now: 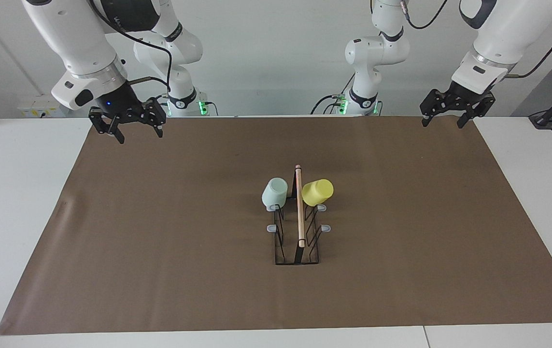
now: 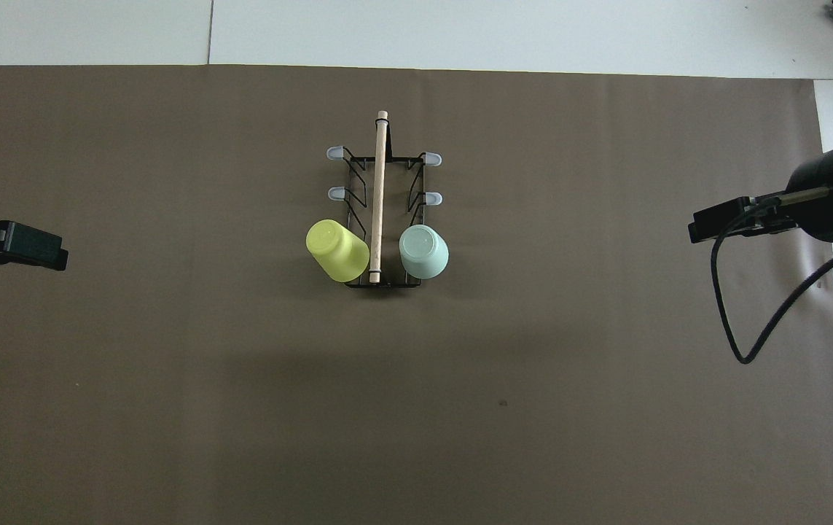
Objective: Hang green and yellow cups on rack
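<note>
The green cup (image 1: 274, 192) and yellow cup (image 1: 317, 192) are being carried mouth-down on the rack (image 1: 298, 232), mid-mat, its rod running toward the robots. The left gripper (image 1: 451, 115) and right gripper (image 1: 128, 126) are being held open and empty over the mat's (image 1: 160, 241) robot-side corners; no further move appears needed.

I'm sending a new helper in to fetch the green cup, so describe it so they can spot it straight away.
Look to the middle of the brown mat, where a small black wire rack with a wooden rod along its top stands. Two cups hang upside down on the prongs nearest the robots, one on each side of the rod. The green cup is the pale mint one toward the right arm's end; its neighbour, the yellow cup, is bright yellow.
</note>
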{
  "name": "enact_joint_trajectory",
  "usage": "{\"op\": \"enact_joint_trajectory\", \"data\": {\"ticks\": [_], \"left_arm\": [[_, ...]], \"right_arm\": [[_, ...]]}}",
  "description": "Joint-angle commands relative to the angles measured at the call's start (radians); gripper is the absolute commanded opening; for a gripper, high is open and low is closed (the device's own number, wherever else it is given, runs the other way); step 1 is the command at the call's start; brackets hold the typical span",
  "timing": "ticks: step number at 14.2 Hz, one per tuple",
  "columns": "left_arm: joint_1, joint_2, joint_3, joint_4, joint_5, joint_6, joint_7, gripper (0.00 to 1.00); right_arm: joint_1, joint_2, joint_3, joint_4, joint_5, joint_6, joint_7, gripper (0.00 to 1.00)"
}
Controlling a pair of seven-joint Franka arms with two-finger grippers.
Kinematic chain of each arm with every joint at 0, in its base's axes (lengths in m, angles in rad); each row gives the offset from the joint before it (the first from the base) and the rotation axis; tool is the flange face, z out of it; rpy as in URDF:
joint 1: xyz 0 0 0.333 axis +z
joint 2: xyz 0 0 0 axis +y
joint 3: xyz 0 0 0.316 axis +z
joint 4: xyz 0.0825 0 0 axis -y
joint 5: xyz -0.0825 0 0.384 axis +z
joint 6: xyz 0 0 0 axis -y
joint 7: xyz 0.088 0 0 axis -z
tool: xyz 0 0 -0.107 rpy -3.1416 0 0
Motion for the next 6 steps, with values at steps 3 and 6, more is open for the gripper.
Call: {"op": "enact_joint_trajectory", "data": {"ticks": [3,6], "left_arm": [[0.007,0.011,-0.009,0.046,0.009,-0.043,0.024,1.00],[0.010,0.008,-0.009,0.044,0.006,-0.034,0.032,1.00]], "right_arm": [[0.005,0.008,-0.005,0.011,-0.027,0.008,0.013,1.00],[0.006,0.008,-0.005,0.008,-0.053,0.008,0.013,1.00]]}}
